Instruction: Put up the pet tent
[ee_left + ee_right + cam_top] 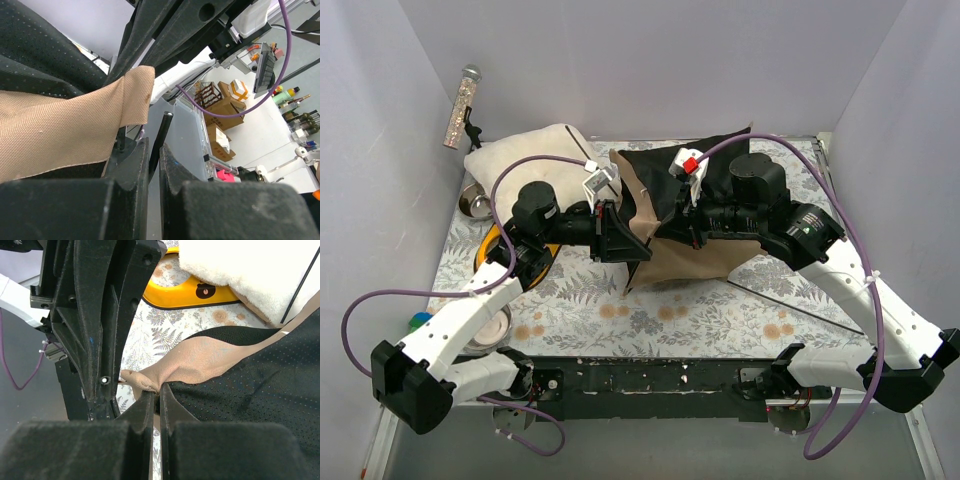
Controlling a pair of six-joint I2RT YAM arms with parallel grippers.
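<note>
Two pinches on the pet tent (695, 255), left gripper (154, 165) clamped on its thin black pole (163, 132), right gripper (156, 400) clamped on its tan hem, tent slumped mid-table (720, 310) between arms, bear-face mark (202, 290) on yellow stand (185, 296)

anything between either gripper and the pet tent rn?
Nothing visible. Both are on the pet tent. The right gripper is shut on a tan fabric edge. The left gripper is shut around a thin black pole beside a tan flap. The white cushion lies far left, apart from both grips.
</note>
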